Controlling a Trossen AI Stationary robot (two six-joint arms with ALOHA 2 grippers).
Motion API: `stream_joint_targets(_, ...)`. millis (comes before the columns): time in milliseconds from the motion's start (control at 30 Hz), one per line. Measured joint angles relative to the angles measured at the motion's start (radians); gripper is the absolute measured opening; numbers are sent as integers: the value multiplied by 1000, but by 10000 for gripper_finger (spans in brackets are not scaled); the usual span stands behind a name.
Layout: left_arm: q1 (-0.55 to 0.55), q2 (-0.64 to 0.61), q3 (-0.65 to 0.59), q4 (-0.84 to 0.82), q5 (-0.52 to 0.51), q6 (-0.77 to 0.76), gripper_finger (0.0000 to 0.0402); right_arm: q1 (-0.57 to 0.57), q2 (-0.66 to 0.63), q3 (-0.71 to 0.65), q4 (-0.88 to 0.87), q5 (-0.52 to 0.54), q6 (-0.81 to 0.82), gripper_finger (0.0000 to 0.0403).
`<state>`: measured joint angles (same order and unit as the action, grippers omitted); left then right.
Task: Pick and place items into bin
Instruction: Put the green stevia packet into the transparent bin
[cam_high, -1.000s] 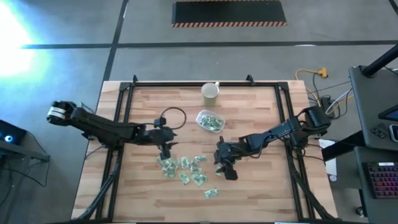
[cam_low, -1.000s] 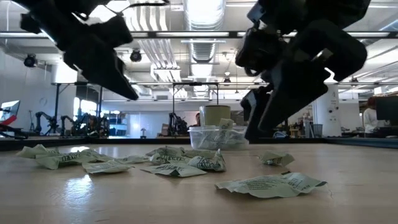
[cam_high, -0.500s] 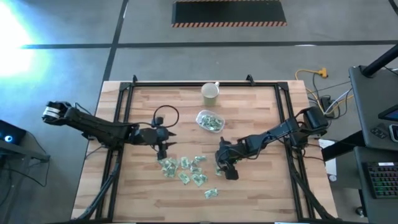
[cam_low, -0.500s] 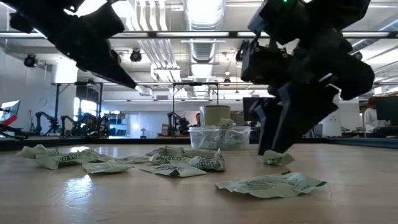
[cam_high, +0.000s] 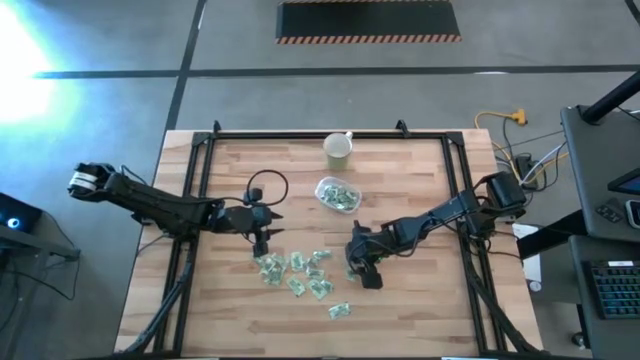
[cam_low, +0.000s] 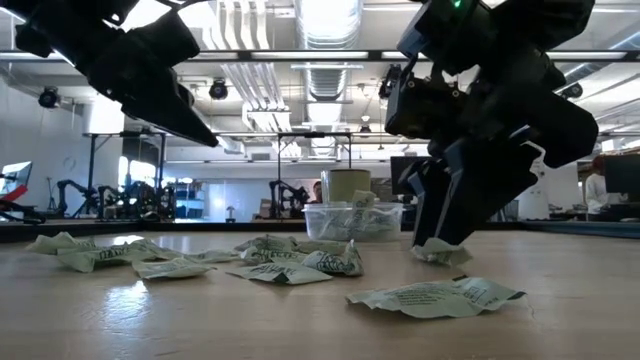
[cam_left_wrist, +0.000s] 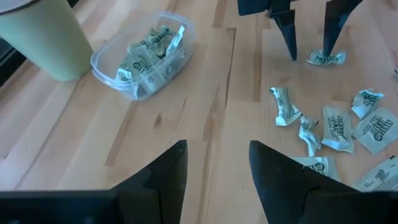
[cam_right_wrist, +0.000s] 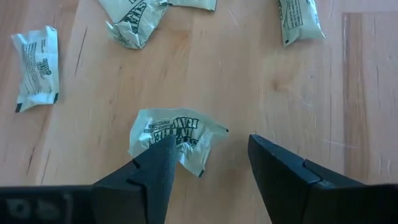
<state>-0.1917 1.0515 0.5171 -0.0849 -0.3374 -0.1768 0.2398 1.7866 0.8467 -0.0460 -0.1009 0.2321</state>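
Observation:
Several pale-green-and-white packets (cam_high: 296, 272) lie loose on the wooden table. The clear bin (cam_high: 338, 194) stands farther back with a few packets in it. My right gripper (cam_right_wrist: 210, 142) is open and points steeply down. Its fingers straddle one crumpled packet (cam_right_wrist: 180, 134) that lies apart from the heap, seen in the low view as the packet (cam_low: 445, 253) under the fingertips. My left gripper (cam_left_wrist: 217, 146) hangs open above the table, behind the left part of the heap, with nothing between its fingers. My right gripper has one fingertip (cam_right_wrist: 158, 149) over the near left edge of the crumpled packet (cam_right_wrist: 149, 134), the other beside it above bare wood. Whether a finger touches the packet, I cannot tell. The packet lies on the table.
A pale cream cup (cam_high: 338, 149) stands behind the bin near the far edge. A lone packet (cam_high: 339, 311) lies nearest the front edge. A black frame (cam_high: 300, 133) runs round the table. Bare wood lies to the right of my right gripper.
My right gripper has tipped more steeply and its fingertips have come down to the lone packet, staying open. My left gripper has barely moved. No packet has moved.

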Motion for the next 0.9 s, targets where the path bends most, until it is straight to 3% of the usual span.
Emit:
stream_joint_targets(533,0,2,0,3,0,1,156,0,2,0,2,-1,-53,60)
stream_joint_targets(900,0,1,0,2,0,27,156,1,3,108,1,15,-184,33)
